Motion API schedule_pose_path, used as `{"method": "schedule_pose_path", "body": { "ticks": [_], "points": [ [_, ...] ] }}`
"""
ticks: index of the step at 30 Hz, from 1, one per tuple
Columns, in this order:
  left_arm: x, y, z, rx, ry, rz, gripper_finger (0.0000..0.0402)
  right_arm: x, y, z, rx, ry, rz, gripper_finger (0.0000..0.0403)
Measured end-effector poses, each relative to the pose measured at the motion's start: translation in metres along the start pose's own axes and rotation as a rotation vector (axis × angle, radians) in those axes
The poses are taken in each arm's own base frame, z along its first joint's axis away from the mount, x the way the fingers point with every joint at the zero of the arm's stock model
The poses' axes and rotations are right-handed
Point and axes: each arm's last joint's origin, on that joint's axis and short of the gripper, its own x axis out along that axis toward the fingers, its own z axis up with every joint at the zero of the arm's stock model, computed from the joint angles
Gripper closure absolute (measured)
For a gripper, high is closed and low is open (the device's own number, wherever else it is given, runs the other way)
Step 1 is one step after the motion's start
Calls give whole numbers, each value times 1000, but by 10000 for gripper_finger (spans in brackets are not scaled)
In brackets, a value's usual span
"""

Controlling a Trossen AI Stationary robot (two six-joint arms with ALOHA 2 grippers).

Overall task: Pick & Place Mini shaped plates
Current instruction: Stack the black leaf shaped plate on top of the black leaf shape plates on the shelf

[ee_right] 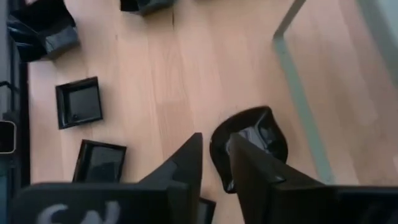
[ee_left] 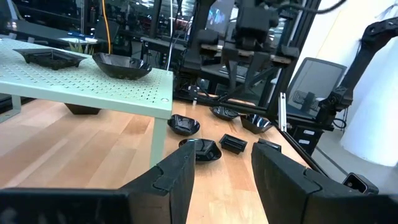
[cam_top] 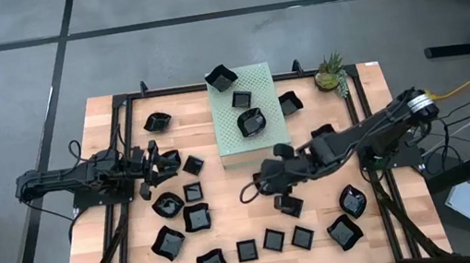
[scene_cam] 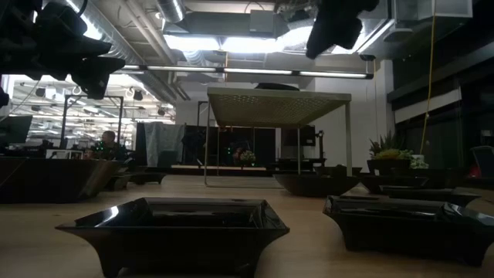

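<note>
Right pincer: (ee_right: 214, 165) over the middle of the tabletop, just off the near edge of the green perforated stand; its two dark fingers (ee_right: 186, 163) are narrowly parted and empty, well above a wavy-rimmed black dish (ee_right: 258, 134). The dish is resting on the wood.
Dish below the right pincer: glossy, irregular rim, just beside the stand's leg (ee_right: 298, 93) in the right wrist view.
Dishes on the stand: the pale green perforated stand (cam_top: 266, 136) carries three black dishes: a square one at its far corner (cam_top: 221, 78), a small one (cam_top: 241, 100) and a rounder one (cam_top: 252, 122) nearer the middle.
Dishes on the tabletop: the other mini shaped plates lie scattered over the wooden tabletop (cam_top: 228, 209), square ones in a row along the near edge (cam_top: 273, 239), wavy ones at the right (cam_top: 353, 200) and left (cam_top: 169, 243).
Left pincer: (cam_top: 157, 161) low over the left side of the tabletop, fingers partly open and holding nothing, with dishes close around it.
Plant: a tiny pineapple-like plant (cam_top: 331, 72) stands at the far right corner, beside the stand.
Surroundings: grey floor (cam_top: 13, 81) around the tabletop.
</note>
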Motion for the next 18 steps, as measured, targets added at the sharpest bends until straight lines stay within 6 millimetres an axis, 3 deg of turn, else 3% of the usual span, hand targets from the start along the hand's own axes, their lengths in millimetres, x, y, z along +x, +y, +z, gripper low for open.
{"method": "schedule_pose_path", "body": {
  "ticks": [9,18],
  "points": [
    [0,0,0,0,0,0,249,33,11,-10,-62,90,-43,212],
    [0,0,0,0,0,0,249,65,16,-20,-122,173,-80,211]
  ]
}}
